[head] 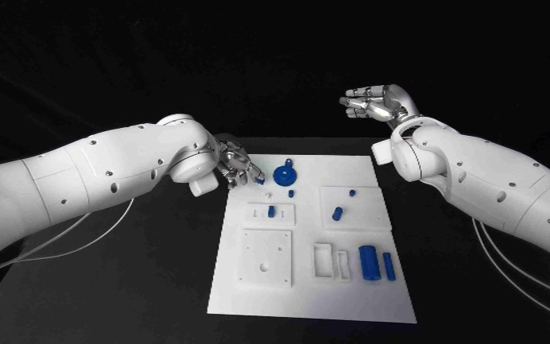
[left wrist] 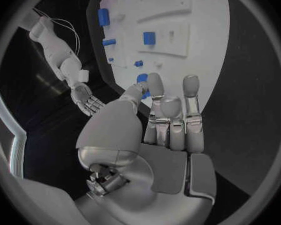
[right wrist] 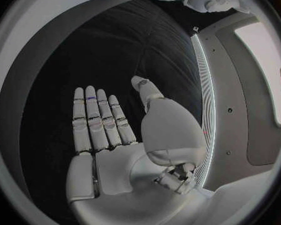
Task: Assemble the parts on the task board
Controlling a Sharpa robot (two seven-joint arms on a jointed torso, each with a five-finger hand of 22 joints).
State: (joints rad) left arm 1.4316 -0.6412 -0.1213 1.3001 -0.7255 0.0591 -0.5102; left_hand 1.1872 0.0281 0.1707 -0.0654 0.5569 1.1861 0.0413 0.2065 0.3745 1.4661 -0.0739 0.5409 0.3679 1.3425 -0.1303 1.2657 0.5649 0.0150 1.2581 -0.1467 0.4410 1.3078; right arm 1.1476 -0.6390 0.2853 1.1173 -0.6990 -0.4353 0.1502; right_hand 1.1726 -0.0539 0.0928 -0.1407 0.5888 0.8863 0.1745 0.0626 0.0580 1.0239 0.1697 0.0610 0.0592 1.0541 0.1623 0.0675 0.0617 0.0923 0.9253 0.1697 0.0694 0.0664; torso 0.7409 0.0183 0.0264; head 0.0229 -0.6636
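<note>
left hand (head: 235,171) fingers closed, holding a small blue part | round blue part (head: 285,175) just at its 3 o'clock | right hand (head: 376,104) flat-fingered, empty, well apart

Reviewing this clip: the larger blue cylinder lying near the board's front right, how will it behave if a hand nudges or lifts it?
The larger blue cylinder lies on its side on the flat white task board, so a sideways nudge would probably roll it, perhaps into the slimmer blue pin beside it. It looks rigid and small, so likely light. Its smooth round surface may slip between silver fingers.
</note>
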